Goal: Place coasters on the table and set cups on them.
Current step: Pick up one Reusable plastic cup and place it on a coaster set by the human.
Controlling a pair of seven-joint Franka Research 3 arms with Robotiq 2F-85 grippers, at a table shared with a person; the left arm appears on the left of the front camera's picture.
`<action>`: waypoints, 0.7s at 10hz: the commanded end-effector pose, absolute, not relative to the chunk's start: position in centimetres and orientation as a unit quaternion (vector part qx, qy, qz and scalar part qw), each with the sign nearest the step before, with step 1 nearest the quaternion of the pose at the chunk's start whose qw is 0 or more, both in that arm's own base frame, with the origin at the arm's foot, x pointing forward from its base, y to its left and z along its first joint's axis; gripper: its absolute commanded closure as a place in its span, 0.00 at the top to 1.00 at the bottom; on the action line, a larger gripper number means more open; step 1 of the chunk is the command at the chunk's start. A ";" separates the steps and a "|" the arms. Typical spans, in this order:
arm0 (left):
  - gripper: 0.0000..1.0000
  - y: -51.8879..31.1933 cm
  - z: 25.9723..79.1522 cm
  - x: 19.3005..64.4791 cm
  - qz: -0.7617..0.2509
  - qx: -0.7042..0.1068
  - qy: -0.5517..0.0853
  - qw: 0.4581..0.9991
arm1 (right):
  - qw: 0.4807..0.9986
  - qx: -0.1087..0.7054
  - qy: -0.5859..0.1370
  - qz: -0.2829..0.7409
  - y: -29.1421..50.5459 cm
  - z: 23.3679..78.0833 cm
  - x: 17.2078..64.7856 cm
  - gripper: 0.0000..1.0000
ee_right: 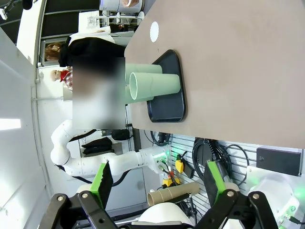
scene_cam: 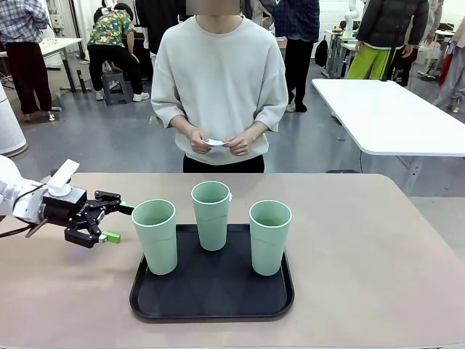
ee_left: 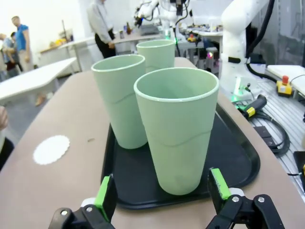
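The counter [scene_cam: 363, 254] is a smooth beige top with rounded corners, bare except for a black tray [scene_cam: 211, 294] near the robot's edge and one coaster [ee_left: 51, 149], a white scalloped disc lying flat on the top. In the left wrist view the coaster sits ahead of the left fingers [scene_cam: 110, 237] and off to one side of them, clear of the tray. Those fingers are spread wide and grip nothing. They are level with the nearest cup [scene_cam: 155, 236], which stands upright on the tray just ahead of them, its base framed between the two green pads in the wrist view. From the front the upper fingertip is right by that cup's rim, and contact cannot be told. The middle cup [scene_cam: 211, 214] and the far cup [scene_cam: 269, 236] stand farther from the left fingers, also upright on the tray. The right fingers [ee_right: 215, 180] are spread wide too, with nothing between them, well apart from the tray and cups, which show far ahead of them. Across the counter a person in a pale sweatshirt holds a small white piece [scene_cam: 215, 142] in both hands [scene_cam: 240, 143]. Behind are a grey floor, a white-topped table [scene_cam: 392, 116] and other people standing.
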State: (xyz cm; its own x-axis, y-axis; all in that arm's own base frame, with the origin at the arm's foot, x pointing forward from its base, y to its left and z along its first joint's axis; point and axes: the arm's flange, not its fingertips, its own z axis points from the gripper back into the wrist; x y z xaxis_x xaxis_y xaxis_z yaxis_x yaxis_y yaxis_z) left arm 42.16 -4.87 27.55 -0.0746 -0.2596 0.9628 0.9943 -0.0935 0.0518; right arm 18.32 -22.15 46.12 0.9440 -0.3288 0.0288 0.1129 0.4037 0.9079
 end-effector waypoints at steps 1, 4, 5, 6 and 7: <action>1.00 -5.1 26.7 42.5 -0.594 -0.456 -0.431 0.503 | 0.827 0.537 -0.109 -0.127 -22.1 46.1 18.4 1.00; 1.00 -5.6 25.6 41.8 -0.592 -0.482 -0.419 0.491 | 0.827 0.537 -0.109 -0.127 -22.1 46.1 18.4 1.00; 1.00 -6.1 25.5 41.6 -0.596 -0.485 -0.417 0.484 | 0.827 0.537 -0.109 -0.127 -22.1 46.1 18.4 1.00; 1.00 -6.7 25.5 41.6 -0.599 -0.485 -0.419 0.479 | 0.827 0.537 -0.109 -0.127 -22.1 46.1 18.4 1.00; 1.00 -7.3 25.3 41.8 -0.600 -0.489 -0.418 0.475 | 0.827 0.537 -0.109 -0.127 -22.1 46.1 18.4 1.00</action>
